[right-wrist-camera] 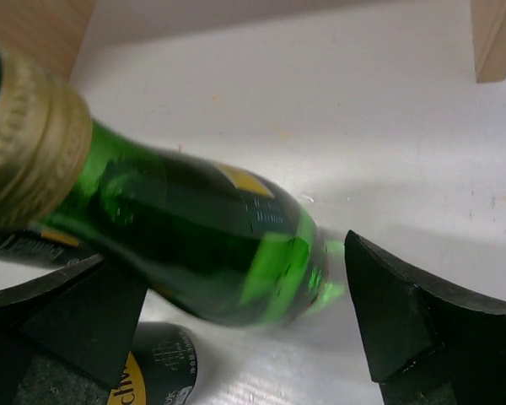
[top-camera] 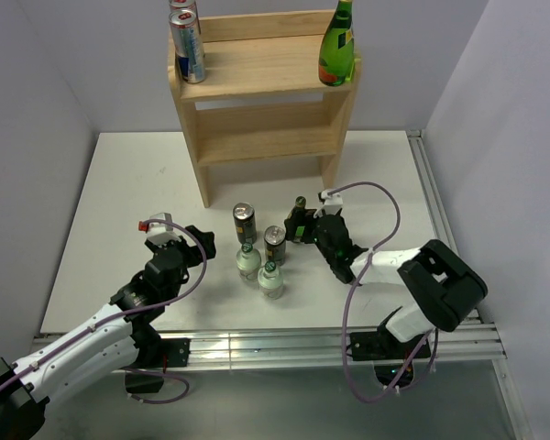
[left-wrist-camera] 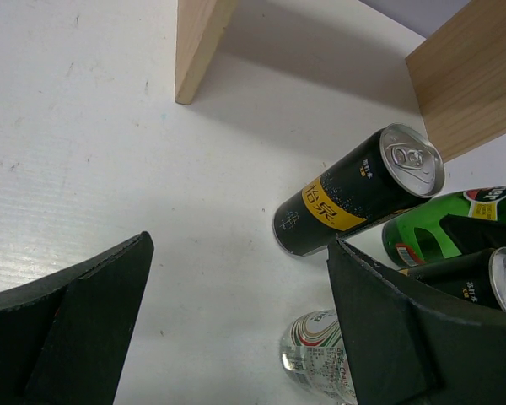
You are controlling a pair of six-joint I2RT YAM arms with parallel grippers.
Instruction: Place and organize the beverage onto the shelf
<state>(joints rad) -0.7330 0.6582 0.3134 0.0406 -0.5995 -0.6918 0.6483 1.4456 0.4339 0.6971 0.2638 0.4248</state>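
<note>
The green bottle (right-wrist-camera: pixel 202 253) is blurred in the right wrist view. It is straddled by the right gripper (top-camera: pixel 302 223), but it is not clamped. The left gripper (left-wrist-camera: pixel 240 245) is spread wide. The white table (top-camera: pixel 119 183) is enclosed by pale walls (top-camera: pixel 37 73). The shelf (top-camera: pixel 266 119) (bare pale wood, two tiers) is set at the far edge.

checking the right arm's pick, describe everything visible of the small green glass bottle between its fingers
The small green glass bottle has a gold foil-wrapped neck and a yellow label. It stands upright on the white table inside the open right gripper, close against one finger, a gap to the other.
</note>
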